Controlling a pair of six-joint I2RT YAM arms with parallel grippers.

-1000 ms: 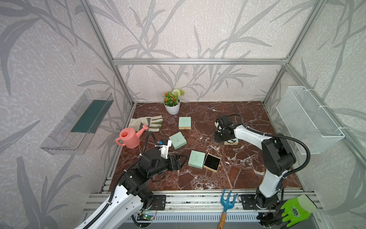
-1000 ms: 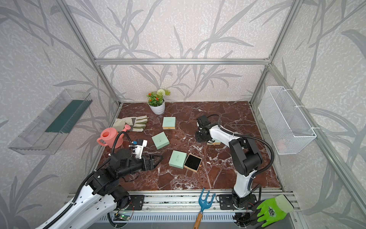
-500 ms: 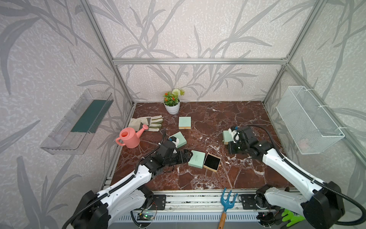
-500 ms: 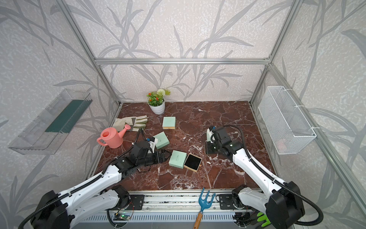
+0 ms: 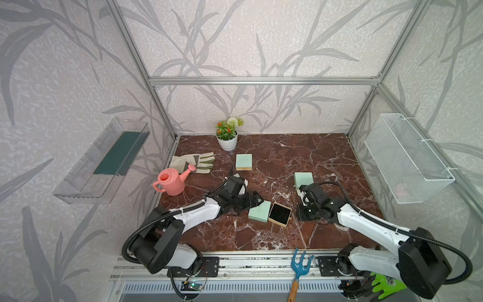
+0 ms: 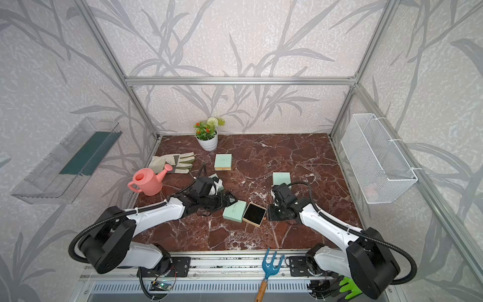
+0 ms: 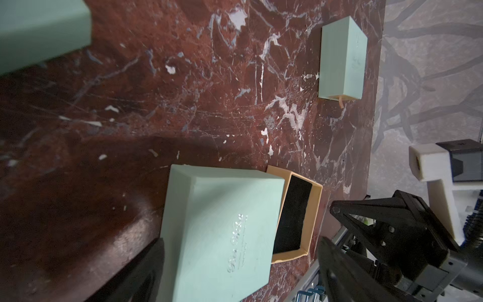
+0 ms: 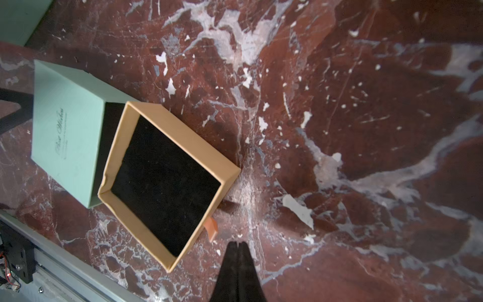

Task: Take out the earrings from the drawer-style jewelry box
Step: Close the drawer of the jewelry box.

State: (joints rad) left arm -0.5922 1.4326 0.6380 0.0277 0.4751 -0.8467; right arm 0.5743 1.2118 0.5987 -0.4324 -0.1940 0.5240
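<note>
The right gripper (image 8: 237, 245) has its jaws pressed together, seemingly empty, just beside the tab (image 8: 212, 230) of the tan drawer (image 8: 183, 142). The left gripper (image 7: 241, 239) has its jaws wide apart astride the mint sleeve (image 7: 222, 230) (contact unclear). The drawer sits pulled out of the sleeve, and the earrings cannot be made out on its black lining (image 8: 164, 183).

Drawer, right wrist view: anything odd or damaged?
The drawer stands pulled open from its green box; its black lining shows no earrings, and one corner by the box looks creased.
</note>
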